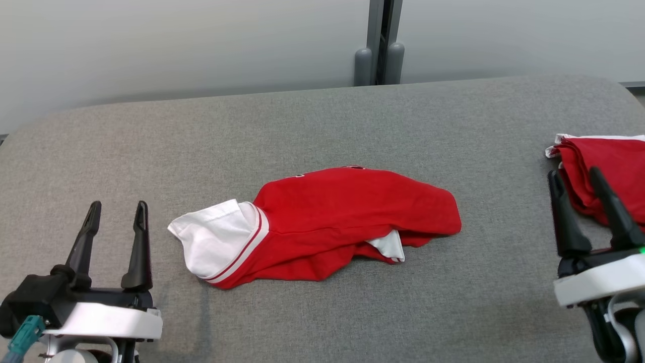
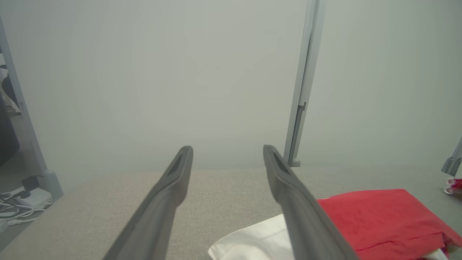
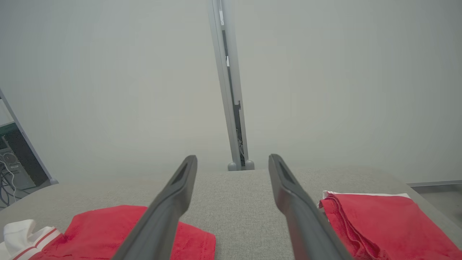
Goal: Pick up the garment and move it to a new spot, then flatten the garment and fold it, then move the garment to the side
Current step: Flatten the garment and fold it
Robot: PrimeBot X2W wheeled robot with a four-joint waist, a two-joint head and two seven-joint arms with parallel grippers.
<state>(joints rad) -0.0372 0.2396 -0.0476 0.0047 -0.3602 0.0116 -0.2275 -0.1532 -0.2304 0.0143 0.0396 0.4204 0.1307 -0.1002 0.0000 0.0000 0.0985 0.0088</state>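
A crumpled red garment (image 1: 347, 214) with a white sleeve and red-striped trim lies in the middle of the grey table (image 1: 322, 116); it appears at lower right in the left wrist view (image 2: 379, 216) and at lower left in the right wrist view (image 3: 104, 231). My left gripper (image 1: 118, 204) (image 2: 227, 150) hovers open at the lower left, apart from the white sleeve. At the right edge my right gripper (image 1: 574, 174) (image 3: 232, 159) stands open and empty, its fingers in front of the near edge of a second red garment (image 1: 604, 171) (image 3: 382, 224) that lies folded.
A grey post (image 1: 379, 43) stands behind the table's far edge against a pale wall. Cables and equipment (image 2: 21, 202) sit on the floor off the table's left side. Bare grey cloth surface surrounds the middle garment.
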